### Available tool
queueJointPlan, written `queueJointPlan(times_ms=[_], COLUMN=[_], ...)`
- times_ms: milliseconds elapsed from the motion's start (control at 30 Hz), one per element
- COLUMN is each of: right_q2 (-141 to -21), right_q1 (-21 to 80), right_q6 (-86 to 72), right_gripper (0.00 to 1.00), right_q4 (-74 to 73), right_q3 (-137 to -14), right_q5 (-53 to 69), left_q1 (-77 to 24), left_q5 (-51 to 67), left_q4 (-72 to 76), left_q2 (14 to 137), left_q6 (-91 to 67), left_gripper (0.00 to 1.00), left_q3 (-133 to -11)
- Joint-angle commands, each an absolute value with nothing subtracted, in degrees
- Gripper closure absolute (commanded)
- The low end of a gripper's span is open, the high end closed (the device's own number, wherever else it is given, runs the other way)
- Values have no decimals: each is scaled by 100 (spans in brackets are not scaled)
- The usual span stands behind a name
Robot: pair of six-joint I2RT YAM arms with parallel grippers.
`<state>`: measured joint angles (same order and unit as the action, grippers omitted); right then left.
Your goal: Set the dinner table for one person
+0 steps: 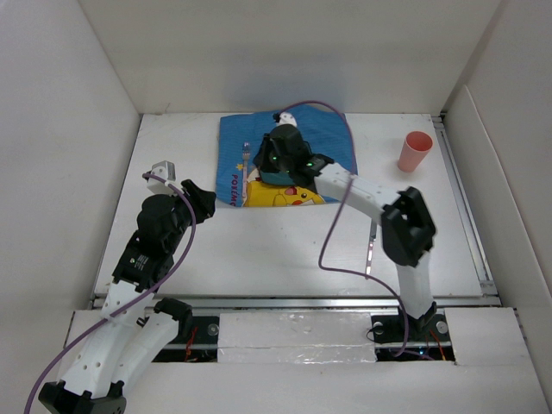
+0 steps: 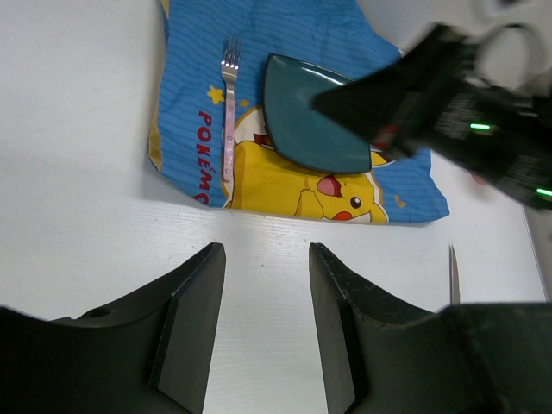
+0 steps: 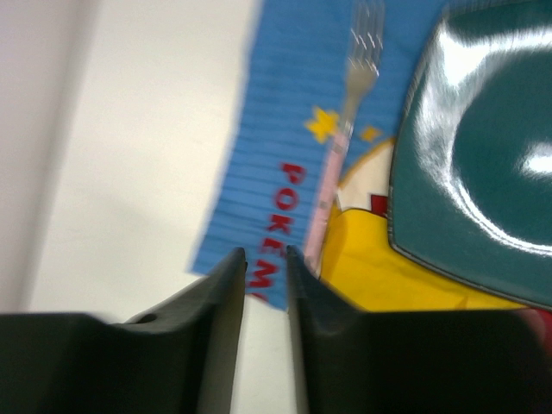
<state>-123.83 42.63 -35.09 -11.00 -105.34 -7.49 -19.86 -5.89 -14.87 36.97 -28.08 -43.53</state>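
On the white dinner table (image 1: pixel 285 250) lies a blue cartoon-printed cloth (image 1: pixel 233 142). A teal square plate (image 2: pixel 310 116) rests on the cloth, with a pink-handled fork (image 2: pixel 228 112) beside it on its left. My right gripper (image 3: pixel 266 254) hovers over the cloth's left half, close to the fork (image 3: pixel 349 95) and the plate (image 3: pixel 483 164). Its jaws stand narrowly open with nothing between them. My left gripper (image 2: pixel 266 259) is open and empty over bare table, just left of the cloth's left edge. A knife (image 1: pixel 371 250) lies on the table to the right.
A pink cup (image 1: pixel 415 152) stands upright at the back right of the table. White wall panels close in the table on the left, back and right. The right arm (image 2: pixel 457 112) reaches across above the plate, and a purple cable hangs from it.
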Motion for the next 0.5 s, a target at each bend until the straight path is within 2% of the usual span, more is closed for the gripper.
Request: queueJointPlan(times_ms=[0, 67, 100, 200, 367, 467], right_q2=[-10796, -9911, -9627, -8555, -6850, -5856], right_q1=[4079, 4000, 3921, 3683, 3428, 3314], right_q6=[-3314, -3270, -3243, -3295, -3761, -4174], right_gripper=[87, 100, 100, 100, 100, 88], right_q4=[393, 457, 361, -225, -1194, -1747], right_q3=[-9180, -7962, -7571, -6072, -4292, -3587], right_q5=[-756, -1122, -1255, -1792, -2346, -2294], left_q1=[-2013, -2074, -2074, -2127, -2180, -2180], left_q5=[-589, -641, -650, -571, -466, -527], left_q4=[-1371, -1389, -1389, -1354, -1318, -1310], left_q2=[3569, 3568, 3568, 3498, 3437, 3366], left_q6=[-2760, -2760, -2742, -2733, -2725, -2725], left_gripper=[60, 59, 59, 59, 59, 59], left_q3=[-4535, -4553, -4553, -4535, -4544, -4553])
